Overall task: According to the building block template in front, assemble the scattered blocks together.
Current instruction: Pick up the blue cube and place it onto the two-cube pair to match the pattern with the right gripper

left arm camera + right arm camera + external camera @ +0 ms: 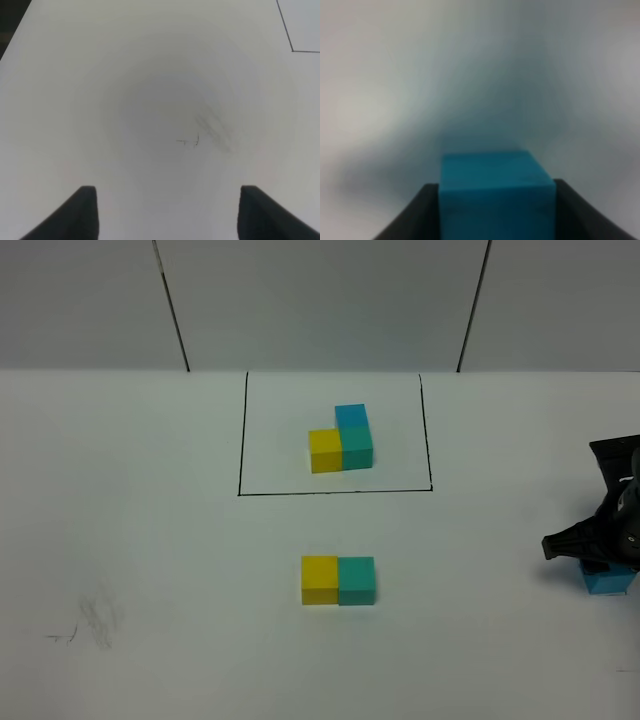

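The building block template (341, 439), an L of yellow, teal-green and sky-blue cubes, sits inside a black drawn rectangle (243, 440) at the back middle. Two of the scattered blocks, yellow (319, 579) and teal-green (356, 580), stand side by side and touching in front of it. The sky-blue block (608, 582) rests on the table at the far right edge. My right gripper (605, 568) is down over it. In the right wrist view the sky-blue block (496, 182) fills the gap, with both fingers (415, 217) flush against its sides. My left gripper (167, 212) is open over bare table.
The white table (150, 540) carries faint scuff and pen marks (95, 625) at the front left, which the left wrist view shows as marks (212, 127) below the gripper. A grey panelled wall (320, 300) closes off the back.
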Robot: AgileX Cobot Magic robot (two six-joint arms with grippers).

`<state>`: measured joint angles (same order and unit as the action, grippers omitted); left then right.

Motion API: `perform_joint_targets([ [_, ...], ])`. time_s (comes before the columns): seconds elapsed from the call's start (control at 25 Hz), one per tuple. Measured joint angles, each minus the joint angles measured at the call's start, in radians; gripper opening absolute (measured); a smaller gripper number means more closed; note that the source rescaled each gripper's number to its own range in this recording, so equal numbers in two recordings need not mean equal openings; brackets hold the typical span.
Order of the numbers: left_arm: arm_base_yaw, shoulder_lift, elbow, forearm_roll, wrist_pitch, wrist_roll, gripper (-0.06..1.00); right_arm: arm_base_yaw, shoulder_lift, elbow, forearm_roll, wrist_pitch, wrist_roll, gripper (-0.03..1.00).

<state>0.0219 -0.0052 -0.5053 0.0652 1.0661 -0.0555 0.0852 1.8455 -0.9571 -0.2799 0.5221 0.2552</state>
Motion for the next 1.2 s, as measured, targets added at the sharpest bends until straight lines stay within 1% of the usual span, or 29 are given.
perform_joint_targets([
  [0.12, 0.000, 0.000, 0.000, 0.000, 0.000, 0.000, 0.36, 0.000, 0.000, 0.000, 0.012, -0.003, -0.030, 0.27],
  [0.24, 0.000, 0.000, 0.000, 0.000, 0.000, 0.000, 0.36, -0.001, -0.001, 0.000, 0.050, -0.012, -0.071, 0.27],
  [0.36, 0.000, 0.000, 0.000, 0.000, 0.000, 0.000, 0.36, -0.001, -0.015, -0.006, 0.110, -0.013, -0.107, 0.27],
  [0.6, 0.000, 0.000, 0.000, 0.000, 0.000, 0.000, 0.36, 0.019, -0.099, -0.080, 0.231, 0.021, -0.120, 0.27],
  [0.68, 0.000, 0.000, 0.000, 0.000, 0.000, 0.000, 0.36, 0.048, -0.110, -0.117, 0.263, 0.045, -0.128, 0.27],
  [0.8, 0.000, 0.000, 0.000, 0.000, 0.000, 0.000, 0.36, 0.120, -0.111, -0.190, 0.275, 0.068, -0.130, 0.27],
  [0.96, 0.000, 0.000, 0.000, 0.000, 0.000, 0.000, 0.36, 0.216, -0.108, -0.263, 0.280, 0.078, -0.098, 0.27],
  [1.04, 0.000, 0.000, 0.000, 0.000, 0.000, 0.000, 0.36, 0.253, -0.087, -0.309, 0.287, 0.102, -0.078, 0.27],
  [1.12, 0.000, 0.000, 0.000, 0.000, 0.000, 0.000, 0.36, 0.279, -0.051, -0.353, 0.273, 0.141, -0.059, 0.27],
  [1.2, 0.000, 0.000, 0.000, 0.000, 0.000, 0.000, 0.36, 0.306, -0.008, -0.397, 0.232, 0.192, -0.010, 0.27],
])
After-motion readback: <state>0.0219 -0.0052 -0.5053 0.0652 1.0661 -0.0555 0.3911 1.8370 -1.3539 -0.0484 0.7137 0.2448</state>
